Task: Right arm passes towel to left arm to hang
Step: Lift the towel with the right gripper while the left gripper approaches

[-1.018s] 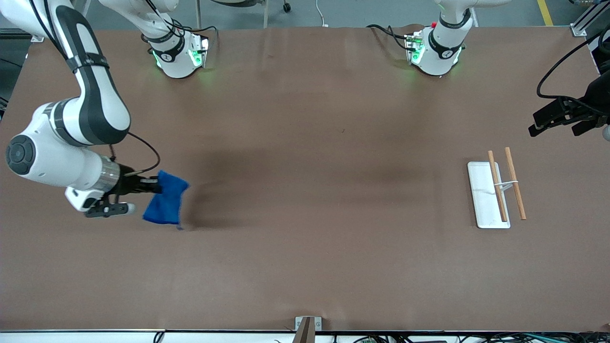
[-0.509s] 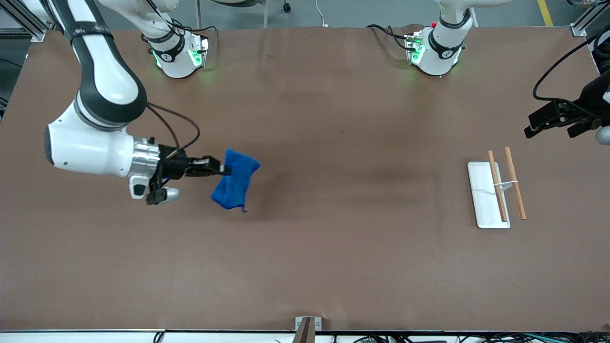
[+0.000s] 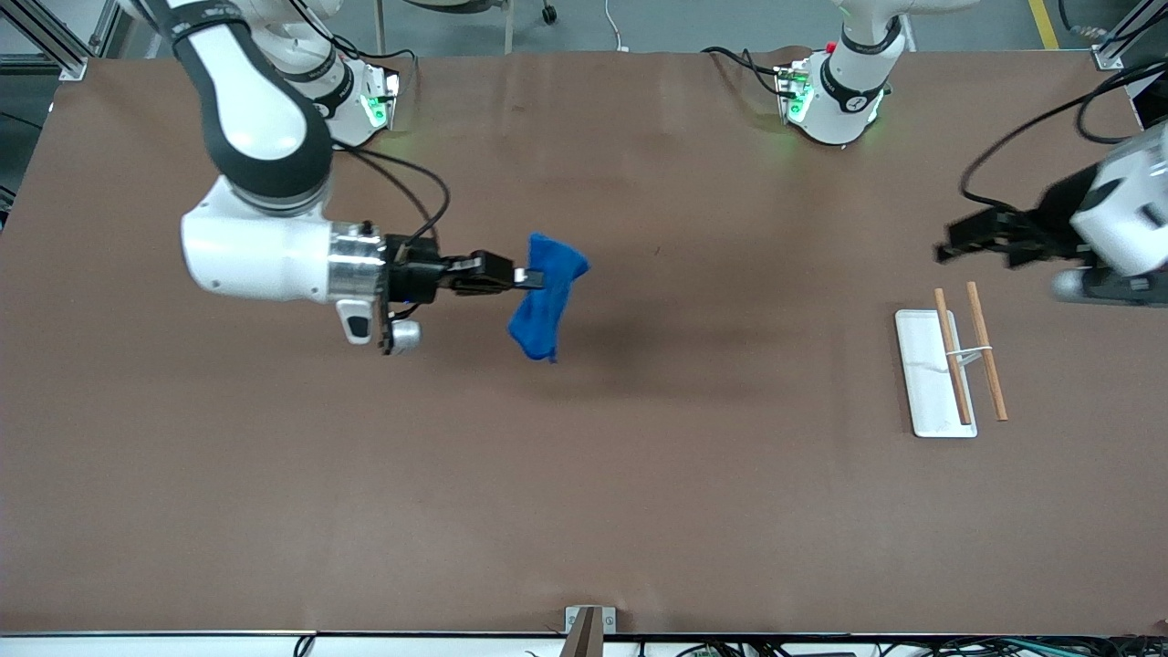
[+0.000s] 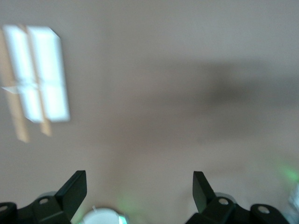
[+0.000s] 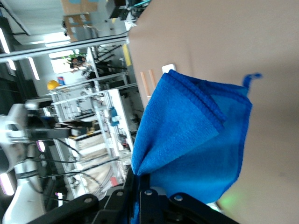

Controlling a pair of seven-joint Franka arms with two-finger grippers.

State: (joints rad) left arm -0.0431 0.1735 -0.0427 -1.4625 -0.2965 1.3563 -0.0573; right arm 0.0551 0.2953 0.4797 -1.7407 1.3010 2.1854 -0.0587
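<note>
The bright blue towel (image 3: 548,294) hangs in the air from my right gripper (image 3: 529,276), which is shut on its upper edge over the middle of the table. In the right wrist view the towel (image 5: 196,135) drapes from the closed fingers, its small loop (image 5: 251,78) at one corner. My left gripper (image 3: 954,248) is open and empty, in the air toward the left arm's end of the table, over the spot just past the rack. In the left wrist view its gripper (image 4: 140,186) stands wide apart over bare table.
A white tray-like base (image 3: 923,383) with two wooden rods (image 3: 987,363) lies on the table toward the left arm's end; it shows blurred in the left wrist view (image 4: 42,77). Both arm bases (image 3: 835,96) stand along the table's top edge.
My right arm has carried the towel up and toward the table's middle. My left gripper has moved inward from the table's edge toward the rack.
</note>
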